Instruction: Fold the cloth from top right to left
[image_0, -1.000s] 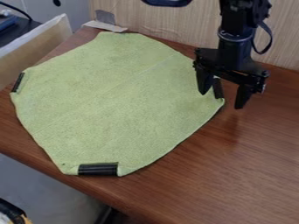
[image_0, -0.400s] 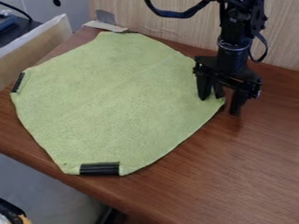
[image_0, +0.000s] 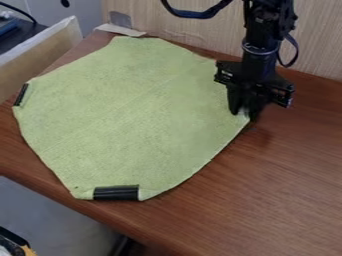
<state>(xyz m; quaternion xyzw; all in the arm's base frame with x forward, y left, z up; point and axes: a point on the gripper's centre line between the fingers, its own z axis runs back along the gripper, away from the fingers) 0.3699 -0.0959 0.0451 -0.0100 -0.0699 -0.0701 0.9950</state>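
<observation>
The gripper (image_0: 243, 114) hangs low over the right corner of the cloth. Its fingers are drawn close together, closed on that corner and its black tape, which they mostly hide. The light green cloth (image_0: 130, 112) lies spread flat on the brown table, with its corners turned in. A strip of black tape (image_0: 116, 193) holds the front corner, and a black tape piece (image_0: 21, 94) marks the left one.
A wood-grain panel (image_0: 200, 30) rises behind the table (image_0: 294, 175). A pale board (image_0: 40, 50) stands at the upper left, beside a grey flap (image_0: 121, 20). The table's front edge runs diagonally below the cloth.
The gripper has come down and left onto the right corner, and its fingers have shut on it. That corner has shifted slightly left, while the front tape has slid a little right.
</observation>
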